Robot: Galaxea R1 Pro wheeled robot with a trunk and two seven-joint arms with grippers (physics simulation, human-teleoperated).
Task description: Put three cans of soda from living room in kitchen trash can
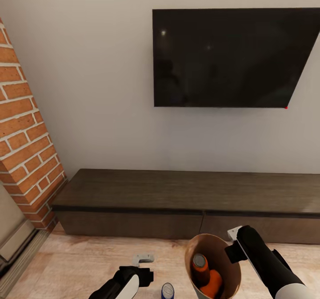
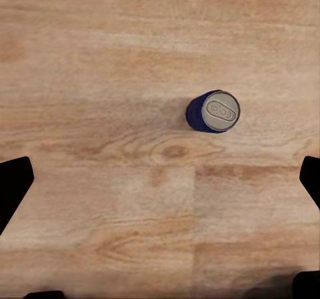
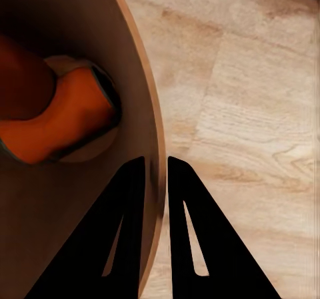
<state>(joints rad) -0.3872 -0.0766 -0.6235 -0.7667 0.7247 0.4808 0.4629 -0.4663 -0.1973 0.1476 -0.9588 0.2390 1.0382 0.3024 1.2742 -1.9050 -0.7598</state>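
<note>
Nearest the head cam, at the bottom edge: a blue soda can standing upright on the light wood floor, grey top w/ pull tab facing up. Just left of it is the left gripper, on a black-and-white arm. In the left wrist view the same blue can stands on bare floor, and the dark fingertips sit wide apart at the frame's two sides, nothing btwn them; can is apart from both.

Right of the blue can is the trash can, round, tan-brown inside. Two orange soda cans lie in it: one w/ grey top showing, the other tipped beside it, touching. Right gripper is pinched on the bin's rim at its right side, one finger inside the wall, one outside, nearly closed w/ the thin wall btwn.

Farther back: long low dark-wood cabinet against a pale wall, black TV mounted above it, red brick pillar at far left.
</note>
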